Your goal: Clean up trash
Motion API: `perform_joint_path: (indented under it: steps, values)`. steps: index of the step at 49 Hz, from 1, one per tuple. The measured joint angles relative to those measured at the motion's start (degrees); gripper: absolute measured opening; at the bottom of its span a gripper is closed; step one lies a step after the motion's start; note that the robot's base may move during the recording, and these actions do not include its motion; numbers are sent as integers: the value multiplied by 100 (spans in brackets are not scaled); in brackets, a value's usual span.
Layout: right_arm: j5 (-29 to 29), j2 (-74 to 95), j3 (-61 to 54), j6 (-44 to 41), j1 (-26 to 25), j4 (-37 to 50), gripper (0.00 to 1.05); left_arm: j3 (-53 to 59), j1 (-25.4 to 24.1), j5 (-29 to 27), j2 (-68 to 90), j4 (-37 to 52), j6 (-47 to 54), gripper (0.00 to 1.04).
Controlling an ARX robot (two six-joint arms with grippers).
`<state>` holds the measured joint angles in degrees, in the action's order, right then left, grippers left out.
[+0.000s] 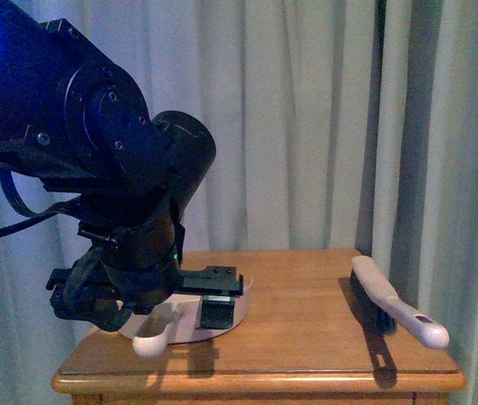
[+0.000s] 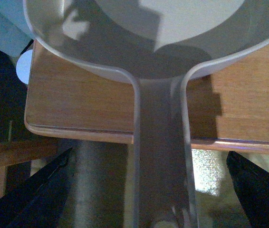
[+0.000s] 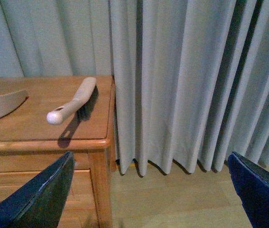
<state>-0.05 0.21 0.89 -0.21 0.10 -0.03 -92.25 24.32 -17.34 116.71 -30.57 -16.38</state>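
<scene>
Left hand (image 2: 144, 202) spread astride dustpan (image 2: 172, 33) handle (fingers (image 2: 30, 204) clear of it), right hand (image 3: 151, 190) spread wide, brush (image 1: 391, 299) on table (image 1: 306, 291).

The table (image 1: 306, 295) is warm orange-brown wood with a faint grain. The dustpan (image 2: 172, 28) is plain off-white, shaded grey. The brush (image 1: 395, 302) has a white handle and black bristles. The curtains (image 1: 306, 126) are plain pale grey-blue. The left arm (image 1: 112, 143) is black with a blue glow.
</scene>
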Motion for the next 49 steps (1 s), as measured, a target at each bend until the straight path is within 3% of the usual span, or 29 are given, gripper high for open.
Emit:
perform_joint_path:
  steps: [22,42,49]
  values:
    - [0,0,0,0,0,0,97,74,-61,17,190,208,57,96]
    - [0,0,0,0,0,0,97,352,-63,66,188,678,234,29]
    - [0,0,0,0,0,0,97,516,-66,83,101,918,350,27]
